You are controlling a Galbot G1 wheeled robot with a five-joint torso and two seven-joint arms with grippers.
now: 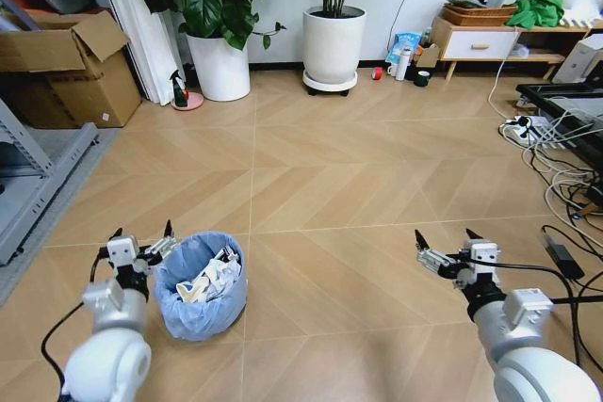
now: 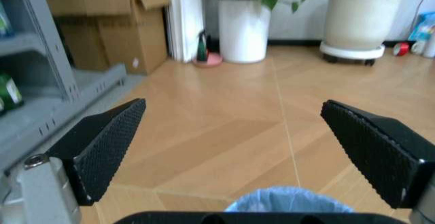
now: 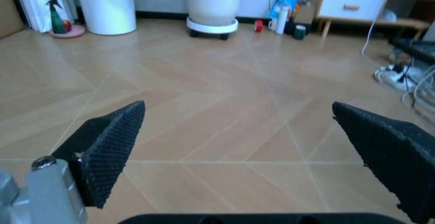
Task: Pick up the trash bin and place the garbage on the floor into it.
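The trash bin [image 1: 203, 319], lined with a crinkly light blue bag, stands on the chevron floor [image 1: 339, 167] at the lower left. Garbage [image 1: 209, 280], mostly crumpled white paper, lies inside it. My left gripper [image 1: 142, 230] is open just beside the bin's left rim, not touching it. In the left wrist view its open gripper [image 2: 233, 103] frames bare floor, with the bin's blue rim [image 2: 286, 198] just under it. My right gripper [image 1: 445, 233] hovers open over bare floor at the lower right, and its wrist view shows the open gripper [image 3: 238, 104] holding nothing.
Two big white plant pots [image 1: 220, 65] [image 1: 334, 44] and a green spray bottle [image 1: 178, 89] stand at the far wall. Cardboard boxes [image 1: 66, 72] and a grey rack [image 1: 28, 185] line the left. Cables and a power strip [image 1: 528, 129] crowd the right.
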